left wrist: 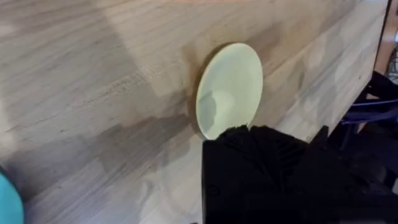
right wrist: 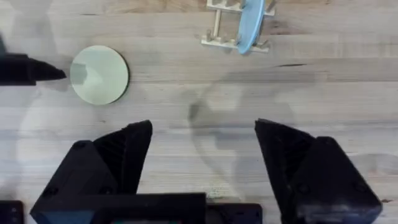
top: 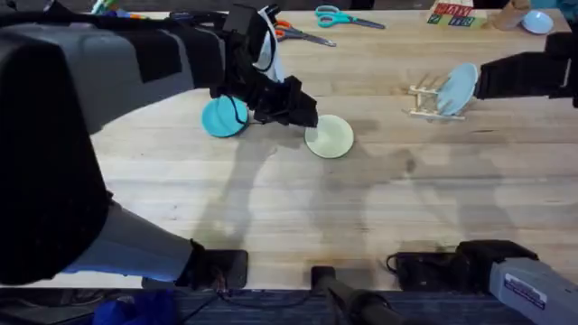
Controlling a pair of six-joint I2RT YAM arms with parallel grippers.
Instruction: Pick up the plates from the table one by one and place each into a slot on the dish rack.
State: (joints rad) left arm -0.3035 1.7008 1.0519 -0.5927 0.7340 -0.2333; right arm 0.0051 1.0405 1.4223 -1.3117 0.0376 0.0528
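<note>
Overhead first: my left arm comes up huge and dark under the camera, then stretches out over the table so my left claw sits right at the left edge of the yellow plate. That plate lies flat around mid-table. The turquoise plate is flat too, just left of it, partly under my arm. Can't tell from up here whether the left claw is released or clenched. Over on the far right, the blue plate stands on edge, tilted, in the rack, and my right arm reaches in from the right edge just beside it. Scissors lie at the far edge of the table.

Left wrist cam: the yellow plate is flat on the wood, and the black bulk of my left claw overlaps its edge. Honestly I still can't tell if it's gripping or just hovering. A sliver of turquoise plate peeks in at the corner.

Right wrist cam: my right claw is wide open, both fingers spread with bare wood between them, holding nothing. Beyond it, the blue plate sits on edge between the pegs of the rack. The yellow plate lies well apart from the rack, with the tip of my left claw just beside it.
</note>
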